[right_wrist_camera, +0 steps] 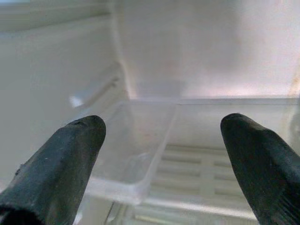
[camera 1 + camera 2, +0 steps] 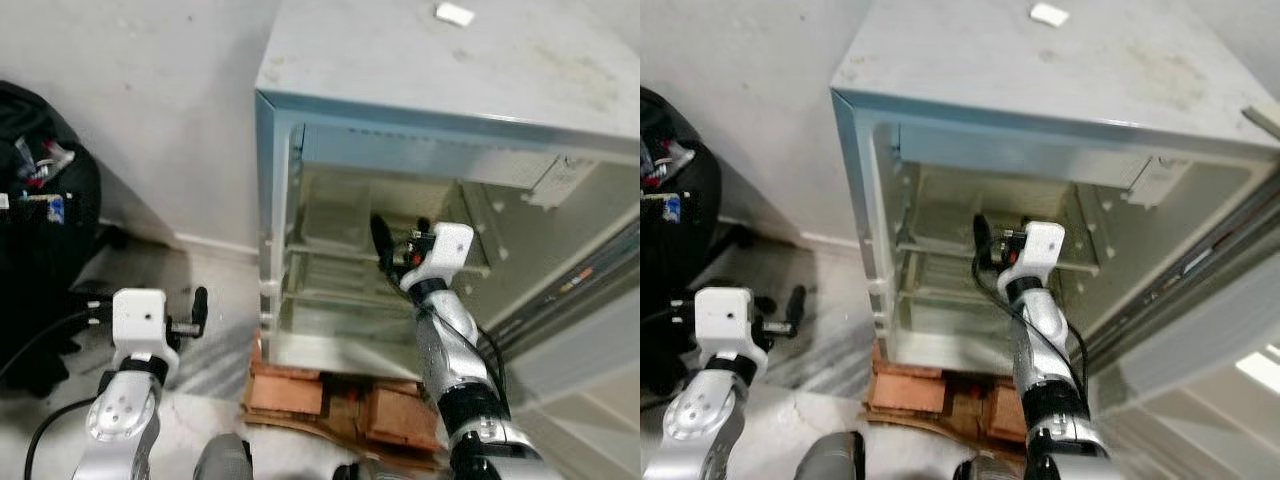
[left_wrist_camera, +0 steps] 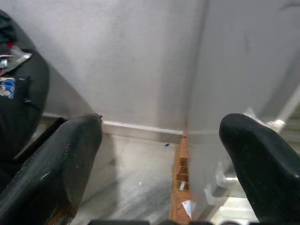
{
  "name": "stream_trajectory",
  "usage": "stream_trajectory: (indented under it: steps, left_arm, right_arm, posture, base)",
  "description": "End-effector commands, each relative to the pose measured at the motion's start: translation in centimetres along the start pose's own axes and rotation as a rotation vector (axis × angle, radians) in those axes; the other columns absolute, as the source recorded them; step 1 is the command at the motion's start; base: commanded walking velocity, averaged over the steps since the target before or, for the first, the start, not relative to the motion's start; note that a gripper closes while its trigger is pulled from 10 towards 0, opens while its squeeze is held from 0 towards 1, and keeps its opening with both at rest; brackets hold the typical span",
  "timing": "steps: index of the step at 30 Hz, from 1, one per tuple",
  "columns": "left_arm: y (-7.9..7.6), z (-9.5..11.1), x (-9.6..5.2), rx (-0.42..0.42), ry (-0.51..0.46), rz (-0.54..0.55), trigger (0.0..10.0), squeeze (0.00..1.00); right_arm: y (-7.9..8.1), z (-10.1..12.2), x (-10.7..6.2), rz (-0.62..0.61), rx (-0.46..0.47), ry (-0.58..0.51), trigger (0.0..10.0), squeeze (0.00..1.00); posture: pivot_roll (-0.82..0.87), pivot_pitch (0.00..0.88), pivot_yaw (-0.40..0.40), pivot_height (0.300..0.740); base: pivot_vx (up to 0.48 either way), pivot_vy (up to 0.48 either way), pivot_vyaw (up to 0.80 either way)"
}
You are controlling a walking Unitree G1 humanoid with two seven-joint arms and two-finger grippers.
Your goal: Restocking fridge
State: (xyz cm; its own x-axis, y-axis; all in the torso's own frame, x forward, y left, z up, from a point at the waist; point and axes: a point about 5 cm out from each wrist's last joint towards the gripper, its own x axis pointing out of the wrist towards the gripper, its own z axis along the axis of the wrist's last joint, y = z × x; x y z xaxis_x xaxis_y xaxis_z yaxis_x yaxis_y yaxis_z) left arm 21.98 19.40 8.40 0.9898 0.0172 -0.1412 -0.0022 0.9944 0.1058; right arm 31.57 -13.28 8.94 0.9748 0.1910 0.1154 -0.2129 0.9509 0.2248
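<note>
A small white fridge [image 2: 440,70] stands open, raised on bricks, with its door [image 2: 590,300] swung out to my right. Inside, a clear plastic tray [image 1: 136,159] rests on the upper wire shelf [image 1: 206,164]. My right gripper [image 2: 398,240] reaches into the fridge at that shelf's height, just right of the tray [image 2: 335,225]. It is open with nothing between its fingers. My left gripper [image 2: 145,300] hangs low outside the fridge's left wall, open and holding nothing, facing the white wall [image 3: 140,61].
Red bricks [image 2: 340,400] lie under the fridge's front. A black chair [image 2: 40,200] with things piled on it stands at far left. A small white object [image 2: 455,13] lies on the fridge top. Grey floor [image 3: 136,173] shows between the chair and the fridge.
</note>
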Motion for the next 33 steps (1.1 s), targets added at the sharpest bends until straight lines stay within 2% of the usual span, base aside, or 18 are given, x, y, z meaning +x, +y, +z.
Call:
stream_trajectory:
  steps: [1, 7, 9, 21, 25, 26, 31, 33]
  left_arm:
    - [0.1, -0.8, -0.3, 0.016, 0.026, -0.003, 10.0, 0.00]
    - [0.1, -0.7, 0.1, 0.030, 0.019, -0.018, 10.0, 0.00]
    - [-0.1, -0.5, 0.5, 0.036, 0.005, -0.024, 10.0, 0.00]
    - [-0.4, -0.5, 1.2, 0.042, -0.005, -0.043, 10.0, 0.00]
    - [-0.3, -0.6, 1.4, 0.046, -0.008, -0.050, 10.0, 0.00]
    - [-0.4, -0.6, 1.5, 0.049, -0.014, -0.064, 10.0, 0.00]
    - [-1.0, 0.3, 1.8, 0.027, -0.068, -0.152, 10.0, 0.00]
    - [-1.2, 0.3, 2.0, 0.042, -0.068, -0.158, 10.0, 0.00]
  right_arm:
    - [-0.6, 0.8, -0.2, -0.011, -0.001, -0.018, 10.0, 0.00]
    - [-0.9, 1.0, -1.5, 0.014, -0.015, -0.001, 10.0, 0.00]
    - [-0.7, 1.0, -2.6, 0.023, -0.025, 0.029, 10.0, 0.00]
    - [-0.5, 1.1, -3.8, 0.022, -0.042, 0.068, 10.0, 0.00]
    - [-1.3, 1.4, -4.6, -0.040, -0.088, 0.081, 10.0, 0.00]
    - [-1.9, 1.2, -4.8, -0.096, -0.110, 0.098, 10.0, 0.00]
    - [-3.1, 0.7, -5.2, -0.187, -0.060, 0.124, 10.0, 0.00]
    - [-3.5, 0.8, -5.3, -0.239, -0.110, 0.122, 10.0, 0.00]
  posture:
    - [0.13, 0.030, -0.085, 0.740]
    - [0.12, 0.030, -0.077, 0.740]
    - [0.12, 0.027, -0.074, 0.740]
    - [0.10, 0.012, -0.061, 0.740]
    - [0.10, 0.004, -0.055, 0.740]
    - [0.10, 0.000, -0.050, 0.740]
    - [0.08, 0.000, -0.037, 0.740]
    - [0.08, 0.000, -0.034, 0.740]
  base:
    - [-0.386, 0.000, 0.00]
    - [-0.395, 0.000, 0.00]
    - [-0.398, 0.000, 0.00]
    - [-0.397, 0.000, 0.00]
    - [-0.392, 0.000, 0.00]
    - [0.000, 0.000, 0.00]
    - [0.000, 0.000, 0.00]
    - [0.000, 0.000, 0.00]
